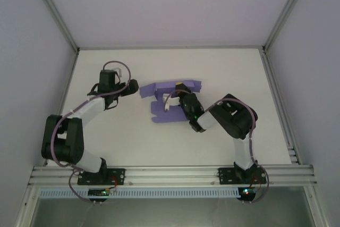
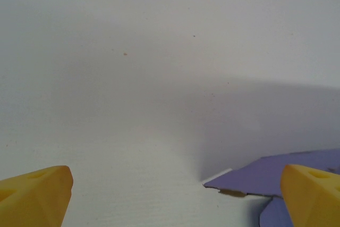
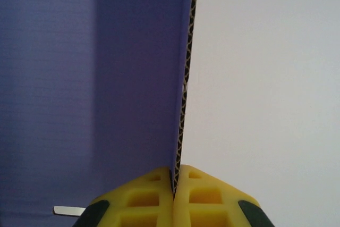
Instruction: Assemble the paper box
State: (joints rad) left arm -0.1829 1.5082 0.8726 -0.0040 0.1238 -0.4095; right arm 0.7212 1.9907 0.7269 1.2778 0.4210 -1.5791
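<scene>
Looking down from the top external view, the paper box [image 1: 159,87] lies as a lavender die-cut sheet at the middle of the tabletop [image 1: 106,67], between the two arms, its longer run going left to right. The left claw [image 1: 134,90] sits just beside the sheet's far-left corner and points right at it. The right claw [image 1: 179,87] reaches in from the near right onto the far-middle part of the sheet, so the right arm is the one on the card.

In the left wrist view, the yellow fingertips [image 2: 34,195] stand wide apart with bare tabletop between them and nothing held. A flat corner of the purple sheet pokes in from the right, close by the right-hand fingertip.

In the right wrist view, the yellow pads [image 3: 149,198] are pinched together on the thin edge of a card panel. Its corrugated edge runs straight away from the claw, with the purple face spreading to the left. The panel seems lifted on edge, though I cannot tell how steeply.

The coming move probably turns on this: the sheet lies to the right of the free left claw, which would need only a short reach right to pin or fold the near flap.
</scene>
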